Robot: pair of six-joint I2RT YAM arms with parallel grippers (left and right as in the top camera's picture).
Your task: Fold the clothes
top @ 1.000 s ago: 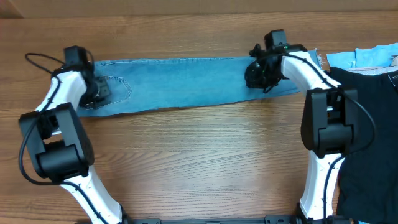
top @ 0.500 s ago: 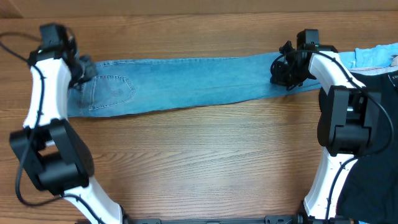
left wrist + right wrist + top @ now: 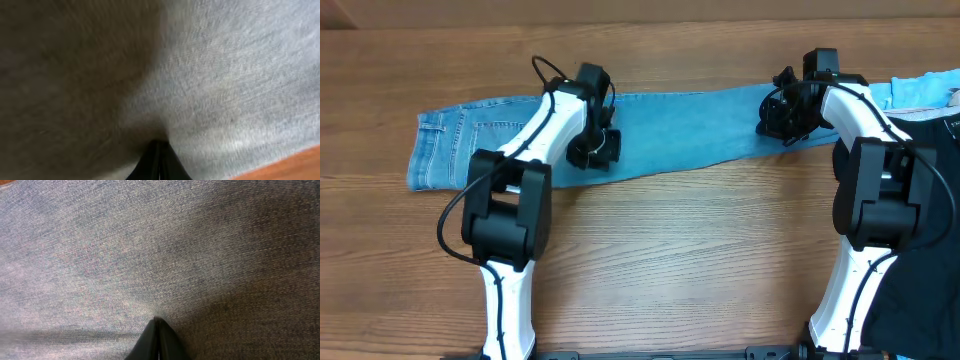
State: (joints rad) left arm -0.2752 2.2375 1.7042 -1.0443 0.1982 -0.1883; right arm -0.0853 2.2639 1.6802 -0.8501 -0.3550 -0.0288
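The light blue jeans (image 3: 670, 125) lie flat and stretched out along the far side of the table, waist and pockets at the left (image 3: 445, 150), leg ends at the right. My left gripper (image 3: 592, 150) is shut and rests its tips on the denim near the jeans' near edge, about the middle; the left wrist view shows the closed tips (image 3: 159, 155) against blurred denim (image 3: 225, 75). My right gripper (image 3: 782, 118) is shut with its tips (image 3: 157, 332) pressed on the denim (image 3: 150, 240) near the leg end. Nothing shows between either pair of fingers.
A black garment (image 3: 920, 170) lies at the right edge of the table, with a light blue cloth (image 3: 920, 90) behind it. Bare wooden tabletop (image 3: 670, 250) fills the near half.
My left gripper has swung from the waist end at the far left to the middle of the jeans. The waist now lies uncovered and flat. The right gripper has stayed put over the last half second.
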